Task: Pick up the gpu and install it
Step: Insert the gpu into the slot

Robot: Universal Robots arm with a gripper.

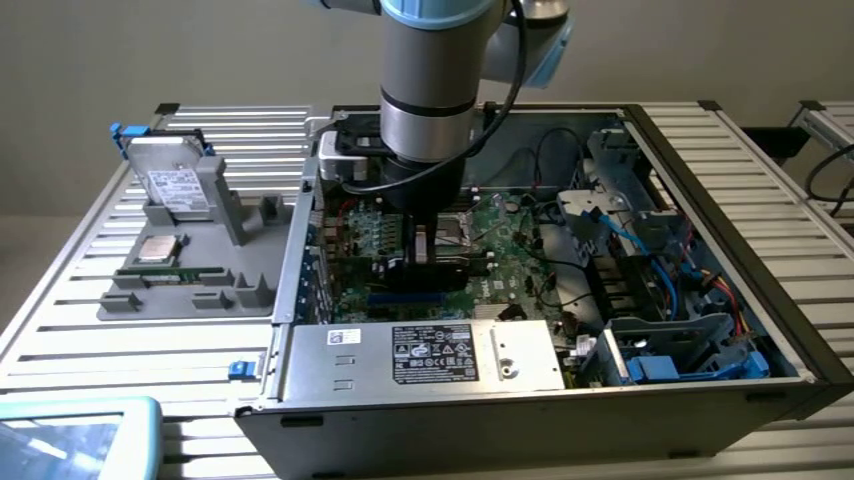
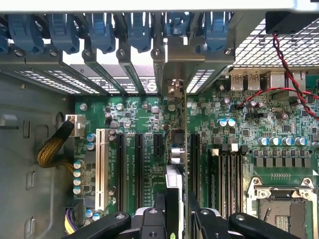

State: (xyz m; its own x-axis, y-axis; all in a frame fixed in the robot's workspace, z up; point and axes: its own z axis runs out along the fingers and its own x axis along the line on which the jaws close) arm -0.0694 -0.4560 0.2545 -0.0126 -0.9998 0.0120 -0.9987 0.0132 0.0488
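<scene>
Green motherboard (image 2: 239,144) lay across the floor of the open computer case (image 1: 534,420), which sat on the slatted metal worktop (image 1: 80,300). The arm reached straight down into the case, and the tool (image 1: 427,240) hung low over the board's left half. In the wrist view the tool (image 2: 177,214) had its fingers (image 2: 158,219) drawn in close on either side of the gpu (image 2: 185,149). The card was seen edge-on as a thin upright line running away from the tool, and the grip looked firm. It stood above the row of long black expansion slots (image 2: 138,164), with its metal bracket reaching towards the rear openings under the blue latches (image 2: 99,30). Whether its contact edge had entered a slot could not be told. The pick-up appeared to be done and the work stood at the install: lining up and seating the card. That step seemed to call for holding the card square to its slot, keeping the bracket in line with its rear opening, and pressing evenly straight down. At the exterior view's left, well apart from the case, a grey tray (image 1: 254,270) held the labelled drive (image 1: 174,185) and the memory stick (image 1: 167,272).
</scene>
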